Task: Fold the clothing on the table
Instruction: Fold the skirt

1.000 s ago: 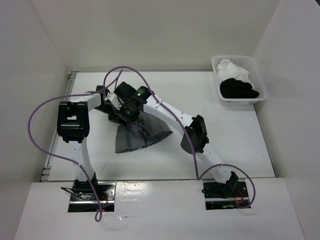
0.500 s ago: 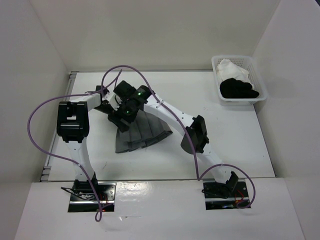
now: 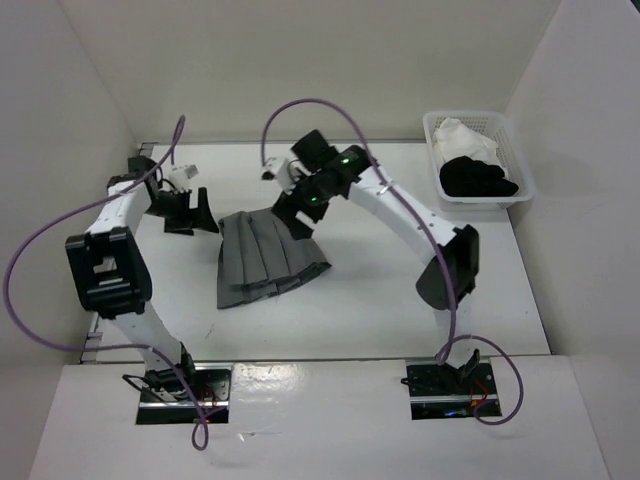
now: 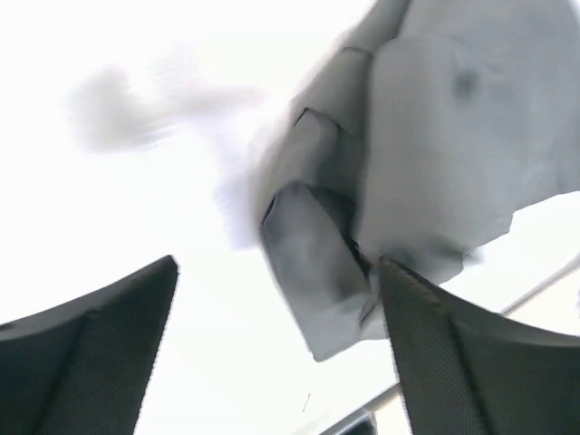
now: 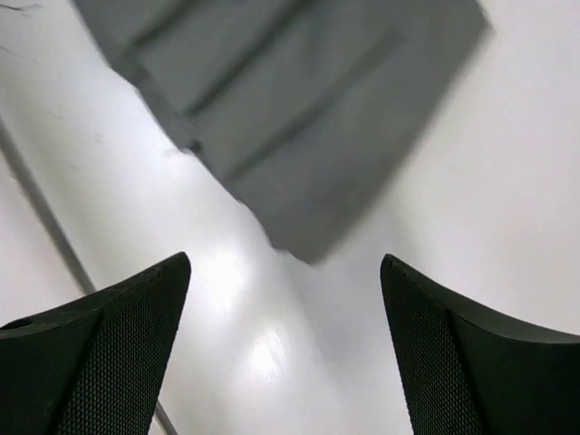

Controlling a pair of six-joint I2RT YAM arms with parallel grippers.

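At far right, a basket point(image 3: 480, 204) (black garment point(image 3: 478, 178) inside); left tool point(image 3: 192, 215) and right tool point(image 3: 290, 212) gape wide beside the skirt point(image 3: 265, 262).

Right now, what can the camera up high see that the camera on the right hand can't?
Only the high camera shows the whole grey skirt, both arms, the left gripper, and the basket holding a white garment and a black garment. Only the right wrist camera shows its own fingers close up, with meshy pads, spread wide with nothing between them. Both show part of the skirt, the white table and the right gripper, which is open.
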